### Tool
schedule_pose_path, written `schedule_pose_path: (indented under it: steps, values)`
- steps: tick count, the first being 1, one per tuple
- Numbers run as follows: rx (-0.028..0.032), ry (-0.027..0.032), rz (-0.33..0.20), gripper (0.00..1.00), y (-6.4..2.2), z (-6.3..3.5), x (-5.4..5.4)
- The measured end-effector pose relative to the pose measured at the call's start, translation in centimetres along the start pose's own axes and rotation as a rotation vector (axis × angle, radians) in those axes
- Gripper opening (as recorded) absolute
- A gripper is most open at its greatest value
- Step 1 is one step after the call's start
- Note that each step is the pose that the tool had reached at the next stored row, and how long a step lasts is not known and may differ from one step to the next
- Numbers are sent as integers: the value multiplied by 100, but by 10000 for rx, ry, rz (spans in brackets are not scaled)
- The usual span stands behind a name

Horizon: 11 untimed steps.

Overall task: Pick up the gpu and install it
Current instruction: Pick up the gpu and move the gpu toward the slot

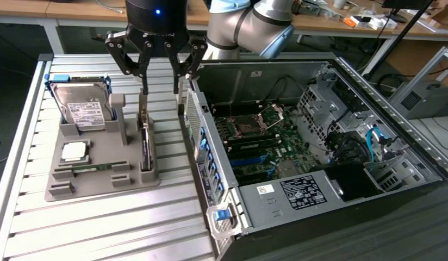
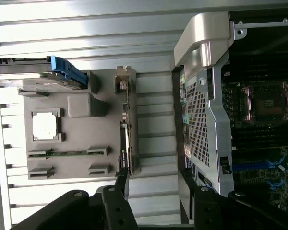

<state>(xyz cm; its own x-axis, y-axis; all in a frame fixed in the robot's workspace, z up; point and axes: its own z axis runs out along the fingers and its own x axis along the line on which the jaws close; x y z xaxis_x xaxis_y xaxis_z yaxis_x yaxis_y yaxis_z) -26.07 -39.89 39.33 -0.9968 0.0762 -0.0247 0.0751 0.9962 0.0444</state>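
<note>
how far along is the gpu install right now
Nothing looks done yet: the gpu stands on edge in its slot of the gray holder. In hand: the gripper hangs open just above the gpu's bracket end, gripping nothing. Left: lifting the gpu and seating it on the motherboard in the open computer case.
</note>
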Motion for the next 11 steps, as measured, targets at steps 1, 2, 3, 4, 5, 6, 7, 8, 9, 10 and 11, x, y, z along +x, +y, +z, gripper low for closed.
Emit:
schedule_pose_path:
  steps: [1, 2, 3, 4, 5, 6, 7, 8, 9, 10, 11]
  values:
    - [0, 0, 0, 54, 0, 0, 0]
    - [0, 0, 0, 54, 0, 0, 0]
    - [0, 0, 0, 54, 0, 0, 0]
    - [0, -1, 0, 54, 0, 1, 2]
    - [-1, -2, 1, 54, -1, 3, 7]
    - [0, -1, 2, 54, -1, 5, 13]
    - [-1, -1, 1, 54, -2, 8, 20]
    - [-1, 0, 0, 54, -3, 13, 28]
    - [0, -1, 0, 54, -3, 19, 35]
    - [0, 0, 0, 54, -4, 29, 41]
    - [0, 0, 0, 54, -5, 36, 44]
